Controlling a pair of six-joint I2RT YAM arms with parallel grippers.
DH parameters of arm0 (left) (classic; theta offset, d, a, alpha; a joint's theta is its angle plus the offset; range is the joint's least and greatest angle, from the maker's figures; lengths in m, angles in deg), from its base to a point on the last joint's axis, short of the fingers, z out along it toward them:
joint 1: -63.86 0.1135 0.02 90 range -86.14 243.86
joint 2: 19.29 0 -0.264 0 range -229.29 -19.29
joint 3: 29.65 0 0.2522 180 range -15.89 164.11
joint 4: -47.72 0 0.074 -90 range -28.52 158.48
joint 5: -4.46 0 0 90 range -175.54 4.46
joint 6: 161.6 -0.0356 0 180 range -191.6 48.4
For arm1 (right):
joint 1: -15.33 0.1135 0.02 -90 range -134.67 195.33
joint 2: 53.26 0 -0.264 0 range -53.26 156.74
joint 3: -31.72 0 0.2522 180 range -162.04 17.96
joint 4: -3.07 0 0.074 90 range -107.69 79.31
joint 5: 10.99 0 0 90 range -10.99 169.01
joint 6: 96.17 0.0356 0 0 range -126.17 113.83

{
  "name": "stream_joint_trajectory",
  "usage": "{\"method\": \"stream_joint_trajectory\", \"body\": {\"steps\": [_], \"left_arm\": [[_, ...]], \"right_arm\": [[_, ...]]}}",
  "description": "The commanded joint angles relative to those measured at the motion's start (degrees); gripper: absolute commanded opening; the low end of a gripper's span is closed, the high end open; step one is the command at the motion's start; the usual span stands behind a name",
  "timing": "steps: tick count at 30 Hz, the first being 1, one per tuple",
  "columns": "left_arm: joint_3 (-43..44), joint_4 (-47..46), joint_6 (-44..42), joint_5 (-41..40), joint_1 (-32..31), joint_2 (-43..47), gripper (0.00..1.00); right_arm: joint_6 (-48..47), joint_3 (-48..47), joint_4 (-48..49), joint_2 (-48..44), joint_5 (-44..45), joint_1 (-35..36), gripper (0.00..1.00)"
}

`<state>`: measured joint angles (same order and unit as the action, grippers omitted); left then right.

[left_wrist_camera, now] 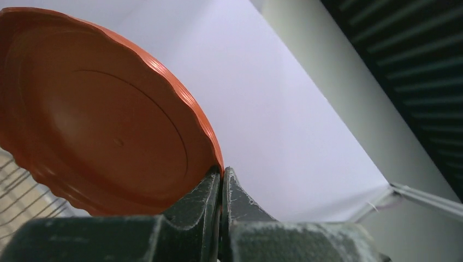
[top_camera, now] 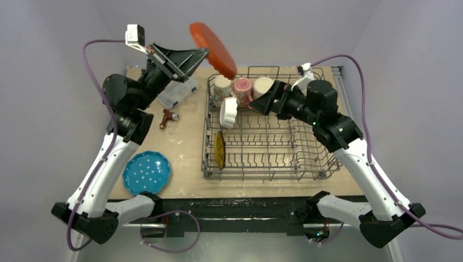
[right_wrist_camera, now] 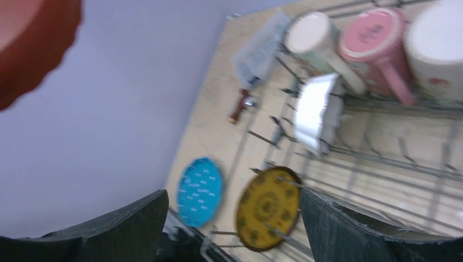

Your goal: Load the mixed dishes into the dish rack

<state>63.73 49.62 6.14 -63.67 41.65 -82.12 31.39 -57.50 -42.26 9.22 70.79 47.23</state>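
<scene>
My left gripper (top_camera: pixel 204 52) is shut on the rim of the orange plate (top_camera: pixel 214 48), held tilted high over the far left corner of the dish rack (top_camera: pixel 262 177); the left wrist view shows the plate (left_wrist_camera: pixel 98 120) pinched in the jaws (left_wrist_camera: pixel 223 173). In the rack are a cream mug (top_camera: pixel 221 87), the pink mug (top_camera: pixel 242 87), a second cream mug (top_camera: pixel 263 86), the white scalloped bowl (top_camera: pixel 228 112) and the upright yellow plate (top_camera: pixel 219 148). The blue dotted plate (top_camera: pixel 146 173) lies on the table at the front left. My right gripper (top_camera: pixel 265 101) (right_wrist_camera: pixel 232 195) is open and empty over the rack's back.
A clear compartment box (top_camera: pixel 177 93) and a small red-brown tool (top_camera: pixel 168 117) lie on the table left of the rack. Walls stand close on the left, back and right. The rack fills the table's right half.
</scene>
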Motion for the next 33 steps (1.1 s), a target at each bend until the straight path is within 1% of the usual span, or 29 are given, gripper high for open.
{"method": "stream_joint_trajectory", "body": {"steps": [1, 3, 4, 7, 10, 12, 14, 16, 17, 20, 24, 26, 29, 32, 33], "left_arm": [[3.1, -30.0, 7.2, 5.3, -4.7, -3.8, 0.00], [3.9, -35.8, 8.9, 5.6, -5.9, -5.8, 0.00], [4.5, -37.5, 9.6, 5.9, -6.2, -6.8, 0.00], [6.0, -40.7, 10.6, 5.9, -7.1, -8.0, 0.00], [6.4, -42.4, 11.5, 5.9, -8.1, -8.8, 0.00], [5.6, -44.2, 12.6, 4.9, -8.6, -9.1, 0.00], [4.4, -46.5, 13.7, 3.7, -9.3, -9.3, 0.00], [4.0, -48.1, 14.3, 3.7, -10.2, -9.8, 0.00], [4.0, -48.6, 14.4, 3.8, -10.7, -9.9, 0.00], [2.9, -50.1, 15.1, 3.5, -11.9, -10.0, 0.00], [1.4, -53.2, 17.7, 2.2, -12.5, -10.6, 0.00], [1.1, -53.9, 18.6, 2.5, -12.8, -10.8, 0.00], [-0.2, -55.1, 20.0, 2.6, -13.1, -10.3, 0.00], [-2.3, -55.1, 20.7, 2.9, -13.1, -9.0, 0.00], [-2.9, -54.6, 20.7, 3.6, -13.1, -8.6, 0.00]], "right_arm": [[13.5, 1.6, 17.8, -3.1, -23.0, -5.0, 0.92], [22.0, 4.5, 27.2, -4.6, -26.5, -6.7, 0.92], [26.9, 6.4, 33.5, -5.6, -27.5, -7.3, 0.93], [41.8, 12.2, 53.6, -6.6, -26.9, -7.8, 0.94], [52.6, 15.0, 66.2, -5.5, -24.7, -7.8, 0.94], [55.0, 15.7, 71.8, -5.5, -21.9, -7.8, 0.95], [54.1, 14.3, 71.4, -5.6, -19.9, -7.6, 0.95], [54.0, 11.7, 70.5, -4.5, -19.8, -7.3, 0.96], [54.9, 10.6, 71.6, -3.5, -19.8, -6.7, 0.96], [56.9, 8.5, 77.7, -0.8, -17.0, -2.5, 0.96], [51.6, 1.5, 74.2, 2.1, -15.1, 3.6, 0.96], [50.6, 0.4, 74.3, 2.7, -13.0, 5.7, 0.96], [50.8, 0.7, 75.9, 2.8, -9.8, 6.8, 0.96], [50.6, -0.1, 74.6, 3.2, -7.9, 7.4, 0.92], [50.9, -0.2, 74.4, 3.1, -7.1, 7.5, 0.89]]}}
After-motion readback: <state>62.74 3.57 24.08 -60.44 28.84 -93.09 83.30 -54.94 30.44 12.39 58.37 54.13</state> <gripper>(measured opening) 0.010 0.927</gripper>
